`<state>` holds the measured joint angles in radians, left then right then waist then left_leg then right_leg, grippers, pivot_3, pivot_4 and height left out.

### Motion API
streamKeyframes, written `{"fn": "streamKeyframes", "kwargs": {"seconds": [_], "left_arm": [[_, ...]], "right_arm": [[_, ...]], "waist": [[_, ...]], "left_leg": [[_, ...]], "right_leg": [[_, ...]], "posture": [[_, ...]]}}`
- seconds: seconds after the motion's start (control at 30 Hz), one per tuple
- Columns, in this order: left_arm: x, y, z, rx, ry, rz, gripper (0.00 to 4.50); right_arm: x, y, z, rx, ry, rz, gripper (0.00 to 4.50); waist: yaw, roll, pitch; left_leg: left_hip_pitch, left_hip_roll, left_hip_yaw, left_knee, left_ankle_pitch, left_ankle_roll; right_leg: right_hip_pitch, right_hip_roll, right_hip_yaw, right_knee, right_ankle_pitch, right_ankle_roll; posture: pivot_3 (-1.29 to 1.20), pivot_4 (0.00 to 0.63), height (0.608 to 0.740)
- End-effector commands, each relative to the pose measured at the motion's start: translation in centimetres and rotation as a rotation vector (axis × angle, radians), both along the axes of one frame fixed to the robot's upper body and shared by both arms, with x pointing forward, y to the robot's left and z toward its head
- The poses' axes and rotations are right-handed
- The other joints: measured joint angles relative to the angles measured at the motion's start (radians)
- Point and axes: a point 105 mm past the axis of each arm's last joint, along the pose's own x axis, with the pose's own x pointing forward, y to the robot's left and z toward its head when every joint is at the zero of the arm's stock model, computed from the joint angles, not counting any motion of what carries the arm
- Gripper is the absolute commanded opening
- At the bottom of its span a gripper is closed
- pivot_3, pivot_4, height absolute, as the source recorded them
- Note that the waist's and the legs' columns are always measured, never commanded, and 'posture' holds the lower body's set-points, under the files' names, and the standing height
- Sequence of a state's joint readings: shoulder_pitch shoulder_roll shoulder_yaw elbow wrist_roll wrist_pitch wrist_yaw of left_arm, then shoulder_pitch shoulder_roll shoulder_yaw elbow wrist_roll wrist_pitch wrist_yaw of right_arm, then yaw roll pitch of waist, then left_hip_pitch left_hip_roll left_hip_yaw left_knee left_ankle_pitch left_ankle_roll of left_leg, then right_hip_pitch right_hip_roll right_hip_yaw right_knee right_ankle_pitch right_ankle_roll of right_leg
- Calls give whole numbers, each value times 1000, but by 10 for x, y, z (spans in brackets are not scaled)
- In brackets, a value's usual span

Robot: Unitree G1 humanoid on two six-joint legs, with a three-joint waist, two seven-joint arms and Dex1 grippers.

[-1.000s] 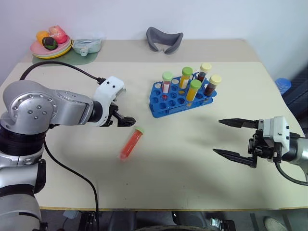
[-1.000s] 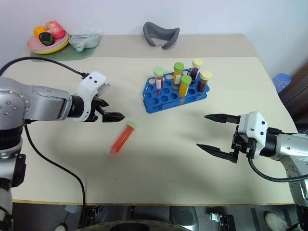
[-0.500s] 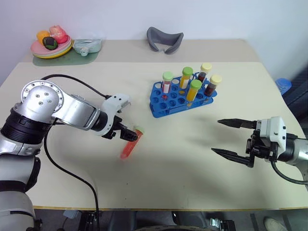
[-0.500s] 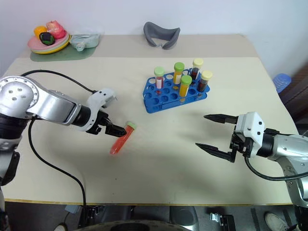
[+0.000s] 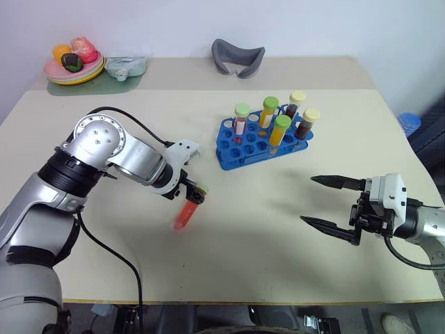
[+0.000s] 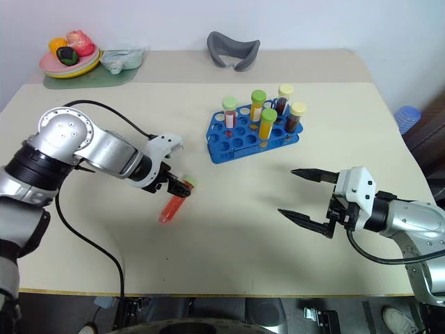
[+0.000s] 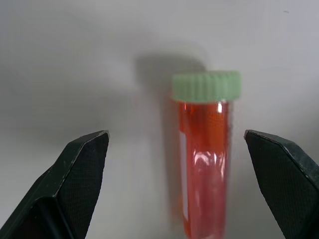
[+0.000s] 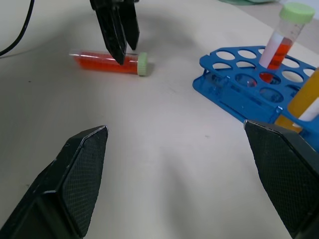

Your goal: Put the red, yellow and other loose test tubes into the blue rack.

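1. The left gripper [image 5: 196, 197] has swung down over the red tube [image 5: 186, 212], fingers spread on either side of it.
2. The tube lies flat on the table [image 5: 250, 229], left of the blue rack [image 5: 261, 141].
3. The right gripper [image 5: 332, 207] waits spread, empty.
4. A pinch looks due next.

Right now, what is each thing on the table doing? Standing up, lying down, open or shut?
Red-orange plastic tube with pale green cap: lying on the table, capped, not gripped.
Bright blue plastic tube rack: upright, five capped tubes standing in it, many holes free.
Left gripper: fingers open, straddling the lying tube near its cap.
Right gripper: fingers open, holding nothing.
Pink plate: holds fruit.
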<state>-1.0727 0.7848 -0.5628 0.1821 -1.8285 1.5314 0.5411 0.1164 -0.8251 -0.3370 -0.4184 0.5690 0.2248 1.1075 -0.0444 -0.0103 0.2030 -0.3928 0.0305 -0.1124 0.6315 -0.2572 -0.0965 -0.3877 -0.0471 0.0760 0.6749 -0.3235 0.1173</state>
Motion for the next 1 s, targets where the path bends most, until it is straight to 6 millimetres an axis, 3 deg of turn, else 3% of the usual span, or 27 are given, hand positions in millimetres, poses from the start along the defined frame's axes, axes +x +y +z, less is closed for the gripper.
{"fn": "streamKeyframes", "kwargs": {"seconds": [0.03, 0.8, 1.0], "left_arm": [[9, 2, 7, 44, -24, 10, 4470], [17, 7, 6, 60, 42, 56, 4470], [14, 7, 7, 51, 57, 41, 1591]], "right_arm": [[-2, 4, 12, 1, -68, 9, 4452], [-2, 4, 13, 9, -68, 0, 4452], [-2, 5, 14, 8, -70, 5, 4500]], "waist": [[1, 0, 0], [-1, 1, -1], [0, 1, -1]], "left_leg": [[0, 0, 0, 0, 0, 0], [1, 0, 0, 0, 0, 0], [0, 0, 0, 0, 0, -1]], "right_leg": [[0, 0, 0, 0, 0, 0], [0, 0, 0, 1, 0, 0], [0, 0, 0, 1, 0, 0]], "posture": [[0, 150, 740], [0, 150, 740], [0, 150, 740]]}}
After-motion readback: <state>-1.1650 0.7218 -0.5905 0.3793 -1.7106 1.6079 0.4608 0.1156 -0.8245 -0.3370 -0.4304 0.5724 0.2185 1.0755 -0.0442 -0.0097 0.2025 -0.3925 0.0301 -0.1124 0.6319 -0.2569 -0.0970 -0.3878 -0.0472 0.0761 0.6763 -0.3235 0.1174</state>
